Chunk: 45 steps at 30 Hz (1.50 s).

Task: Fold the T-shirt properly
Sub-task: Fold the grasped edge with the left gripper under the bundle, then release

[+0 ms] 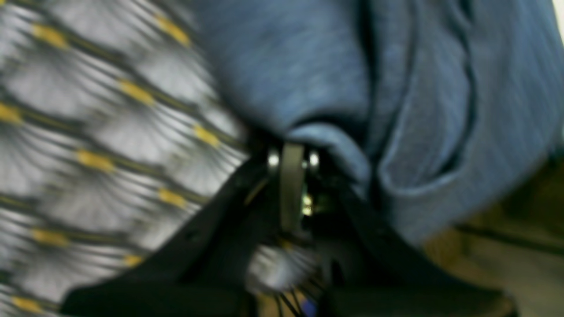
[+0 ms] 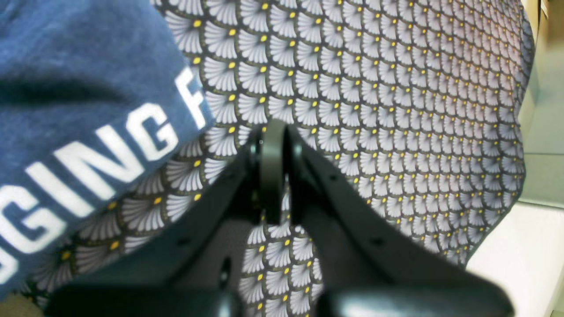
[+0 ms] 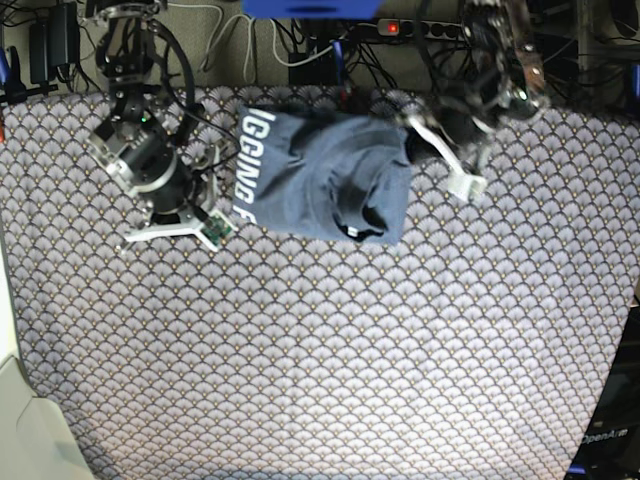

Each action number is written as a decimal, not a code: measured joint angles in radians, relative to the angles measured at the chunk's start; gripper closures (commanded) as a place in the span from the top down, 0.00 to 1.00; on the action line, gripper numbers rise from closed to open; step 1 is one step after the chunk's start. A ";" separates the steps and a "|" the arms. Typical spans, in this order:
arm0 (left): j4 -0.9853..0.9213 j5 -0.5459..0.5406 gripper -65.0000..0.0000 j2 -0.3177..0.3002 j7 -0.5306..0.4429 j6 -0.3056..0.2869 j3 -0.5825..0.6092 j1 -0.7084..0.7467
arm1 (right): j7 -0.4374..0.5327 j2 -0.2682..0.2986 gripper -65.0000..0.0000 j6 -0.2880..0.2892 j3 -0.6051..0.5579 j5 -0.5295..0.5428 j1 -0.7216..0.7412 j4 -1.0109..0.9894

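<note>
The slate-blue T-shirt (image 3: 320, 175) lies bunched at the back middle of the table, its white lettering (image 3: 246, 165) along its left edge. In the base view my left gripper (image 3: 412, 132) is at the shirt's right edge. The blurred left wrist view shows that gripper (image 1: 291, 152) shut, with a fold of the T-shirt (image 1: 326, 136) curled over its tips. My right gripper (image 2: 273, 132) is shut with nothing in it, over the table covering just left of the T-shirt's (image 2: 79, 88) lettered edge. In the base view the right gripper (image 3: 212, 190) sits beside the shirt's left edge.
A grey scallop-patterned table covering (image 3: 320, 350) with yellow dots spans the whole table. Cables and a power strip (image 3: 400, 28) run along the back edge. The table's edge and pale floor (image 2: 520, 246) show at right in the right wrist view.
</note>
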 measured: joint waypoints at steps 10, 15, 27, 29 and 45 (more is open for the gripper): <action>-0.223 -0.007 0.01 0.066 0.039 0.056 -0.012 -0.264 | -0.004 0.013 0.00 0.000 -0.002 0.002 0.000 -0.029; -0.041 0.005 0.01 -0.002 0.074 0.167 -0.064 -0.182 | -0.005 0.038 0.00 0.000 -0.002 -0.002 0.000 -0.028; 0.221 0.003 0.01 -0.042 0.075 0.165 -0.014 0.092 | 0.001 0.032 0.00 0.000 -0.005 0.001 0.002 -0.028; 0.205 -0.003 0.01 -0.040 0.064 0.165 0.023 0.096 | 0.004 0.032 0.00 0.000 -0.006 0.002 0.003 -0.028; -0.134 -0.014 0.01 0.068 -0.053 0.164 0.177 -0.108 | 0.001 0.030 0.00 0.000 -0.006 0.001 -0.036 -0.028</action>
